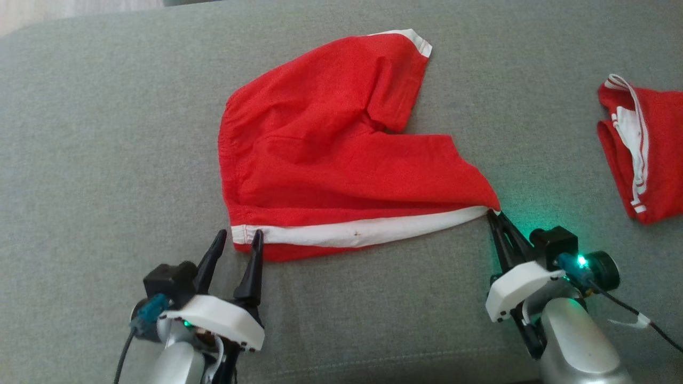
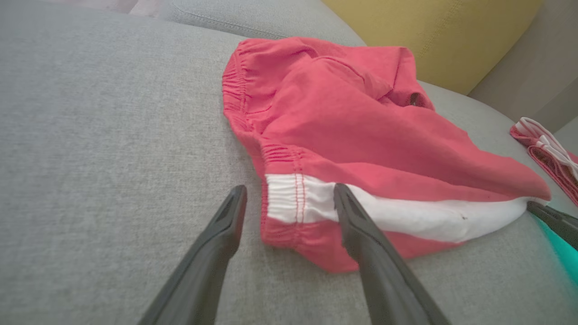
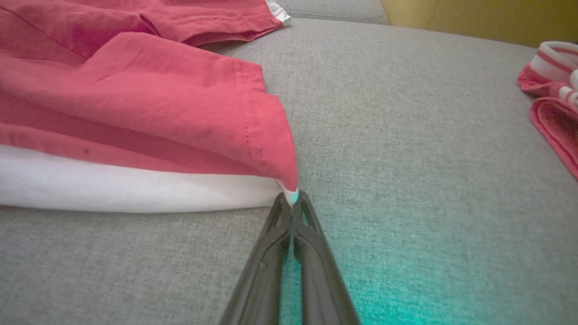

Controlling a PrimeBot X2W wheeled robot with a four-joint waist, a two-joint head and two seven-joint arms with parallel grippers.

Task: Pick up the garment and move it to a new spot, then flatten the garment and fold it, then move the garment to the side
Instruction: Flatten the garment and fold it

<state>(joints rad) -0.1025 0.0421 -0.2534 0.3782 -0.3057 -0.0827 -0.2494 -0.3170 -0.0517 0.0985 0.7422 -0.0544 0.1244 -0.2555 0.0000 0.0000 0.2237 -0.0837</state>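
Note:
The garment (image 1: 331,149) is a pair of red shorts with a white side stripe, spread on the grey sofa cushion (image 1: 106,133). My left gripper (image 1: 238,240) stands open at the garment's near left corner, its fingers straddling the waistband end of the stripe (image 2: 298,198). In the left wrist view this gripper (image 2: 289,198) has one finger over the white band and the other on bare cushion. My right gripper (image 1: 493,216) is shut on the garment's near right corner, where the red hem (image 3: 253,135) and the white stripe meet; its tips (image 3: 292,201) pinch that point.
A second red and white garment (image 1: 640,149) lies bunched at the far right of the cushion, also visible in the right wrist view (image 3: 555,99). A yellow cushion (image 2: 433,31) stands behind the sofa seat. Bare grey fabric lies left of the shorts and along the front.

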